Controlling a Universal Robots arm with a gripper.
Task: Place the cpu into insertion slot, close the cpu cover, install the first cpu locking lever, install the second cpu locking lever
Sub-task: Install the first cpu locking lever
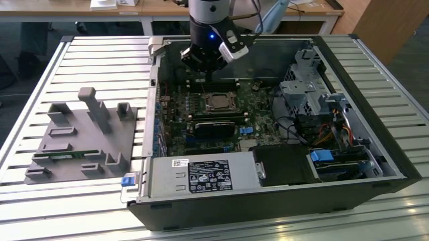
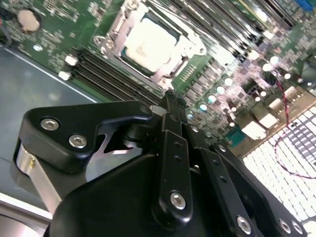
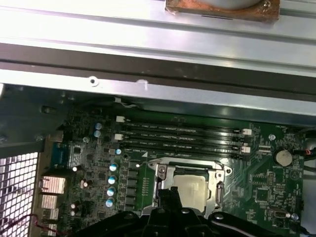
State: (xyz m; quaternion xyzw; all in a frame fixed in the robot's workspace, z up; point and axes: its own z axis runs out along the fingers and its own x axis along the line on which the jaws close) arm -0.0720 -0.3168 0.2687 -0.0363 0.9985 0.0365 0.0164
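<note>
The cpu (image 2: 148,42) (image 3: 190,188) lies flat in the insertion slot (image 1: 219,102) on the green motherboard, silvery top up. The cpu cover (image 2: 114,30) (image 3: 163,174) is a thin metal frame lying down around the chip. Whether the thin locking levers along the socket's sides are latched I cannot make out. My gripper (image 1: 209,80) (image 2: 168,98) (image 3: 168,195) hangs just above the board at the socket's edge on the side of the memory slots, its black fingers shut together with nothing between them.
The open computer case (image 1: 375,100) lies on a slatted table. Memory slots (image 3: 182,136) run beside the socket, with a long black module (image 1: 214,128) on the other side. A power supply (image 1: 201,175), drive cage (image 1: 308,90) and cables ring the board. A grey fixture (image 1: 80,135) sits at the exterior view's left.
</note>
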